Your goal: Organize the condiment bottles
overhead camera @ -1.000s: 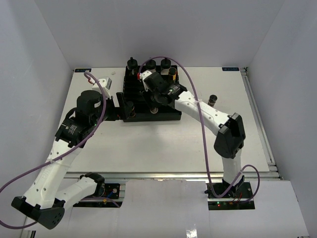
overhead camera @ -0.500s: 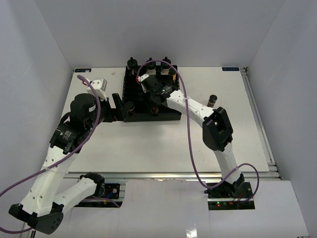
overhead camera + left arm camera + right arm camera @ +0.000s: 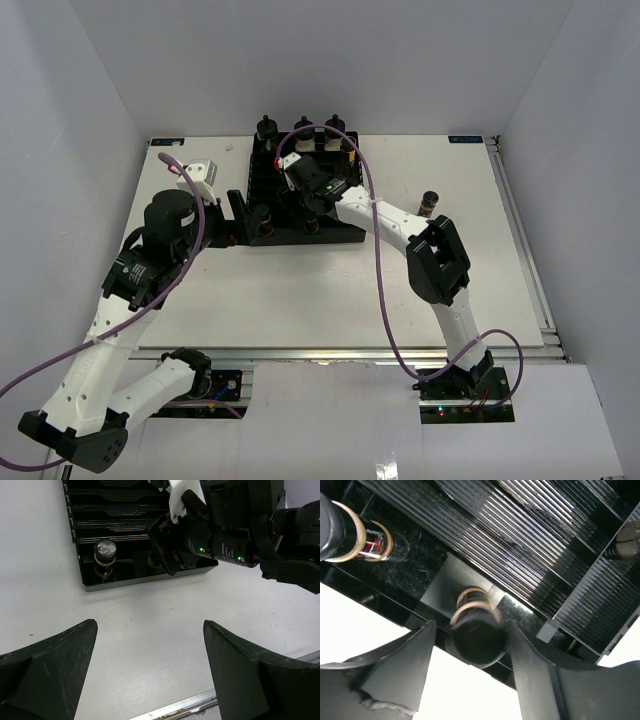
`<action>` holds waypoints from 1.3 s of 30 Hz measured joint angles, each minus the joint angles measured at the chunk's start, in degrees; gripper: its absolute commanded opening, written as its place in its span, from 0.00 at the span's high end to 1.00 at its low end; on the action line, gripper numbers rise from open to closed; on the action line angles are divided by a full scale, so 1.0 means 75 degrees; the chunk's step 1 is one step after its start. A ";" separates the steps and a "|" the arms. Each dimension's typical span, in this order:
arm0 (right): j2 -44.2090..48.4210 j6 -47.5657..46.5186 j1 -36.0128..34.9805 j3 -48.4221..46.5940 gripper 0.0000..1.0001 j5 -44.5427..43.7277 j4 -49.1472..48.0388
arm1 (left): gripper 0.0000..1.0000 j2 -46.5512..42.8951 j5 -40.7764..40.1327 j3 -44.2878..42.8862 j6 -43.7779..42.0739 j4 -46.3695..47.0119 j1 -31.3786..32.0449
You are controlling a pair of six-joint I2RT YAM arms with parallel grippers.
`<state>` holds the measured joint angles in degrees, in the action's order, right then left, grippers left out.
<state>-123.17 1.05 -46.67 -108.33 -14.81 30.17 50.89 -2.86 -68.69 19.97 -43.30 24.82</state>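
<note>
lower centre of right wrist view | right gripper point(image 3: 470, 625) stood spread around spice jar point(image 3: 476, 641) | left gripper point(image 3: 150, 625) gaped empty | step likely needed straight vertical withdrawal

The white table point(image 3: 300, 290) carries a black slotted tray point(image 3: 340, 237) and, well right, one lone spice jar point(image 3: 430, 201)

1. The left arm point(image 3: 95, 350) and right arm point(image 3: 390, 215): white shells, black joint housings.
2. A purple cable point(image 3: 384, 290) trails along each arm.
3. The left claw point(image 3: 150, 623) has matte black wedge fingers point(image 3: 50, 665) — broad, dull.
4. Two green lights point(image 3: 201, 549) glow on the black right wrist point(image 3: 230, 535).
</note>
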 measured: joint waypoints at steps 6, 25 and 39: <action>0.0000 0.0000 0.0049 0.0045 0.24 -0.0004 -0.0044 | 0.02 0.0051 -0.0017 -0.0001 0.0003 0.0001 0.0000; 0.3095 0.0245 0.0983 0.0934 0.18 -0.1057 0.0798 | 0.02 0.0259 -0.0048 -0.0079 0.0106 -0.0049 0.0000; 0.4363 0.0630 0.4789 0.3793 0.16 0.0050 0.0146 | 0.02 0.0303 0.0197 -0.0079 0.0143 -0.0056 0.0000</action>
<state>-90.45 5.78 -10.76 -79.88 -14.43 31.26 53.16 -1.38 -69.28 21.04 -43.72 24.82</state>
